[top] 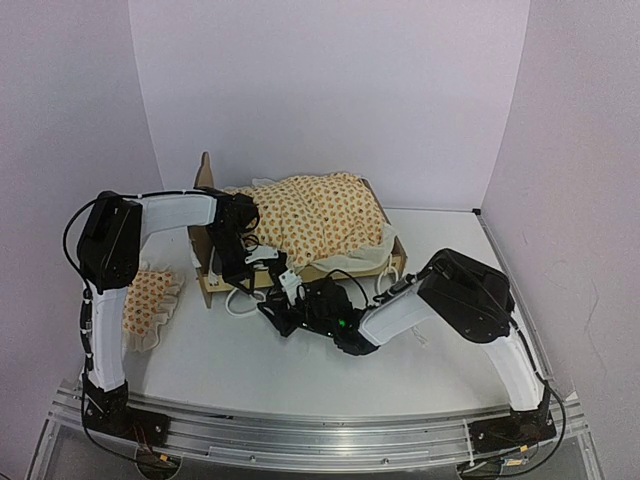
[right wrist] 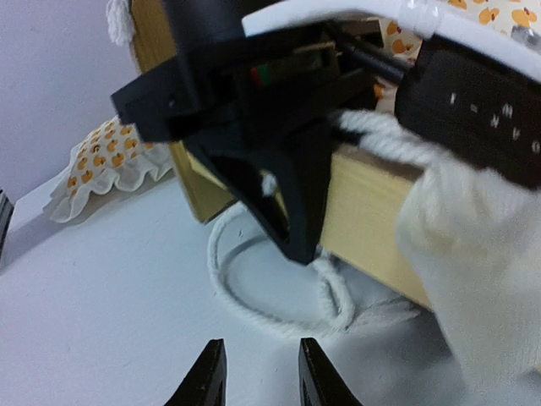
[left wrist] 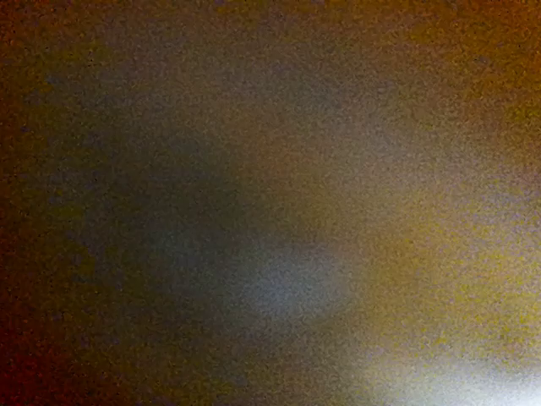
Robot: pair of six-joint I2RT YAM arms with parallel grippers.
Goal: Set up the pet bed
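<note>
On a white table [top: 300,385] ringed by pale lilac walls [top: 330,80], a pillow [top: 150,298] lies at left. The left fingers [right wrist: 287,211], pressed together, sit at the wooden bed frame [right wrist: 363,211] at centre, bedding [top: 320,215] heaped on top. The right fingers [right wrist: 207,376] hover spread near a white cord [right wrist: 254,313].

- The back wall [top: 330,90] is plain and pale lilac-white.
- The left wall [top: 60,100] and the right wall [top: 580,120] are panels of the same colour, each meeting the back wall at a vertical corner.
- The table [top: 250,370] is white and matte, with soft shadows on it.
- A metal rail [top: 320,435] runs along its near edge.
- The light is soft and even.
</note>
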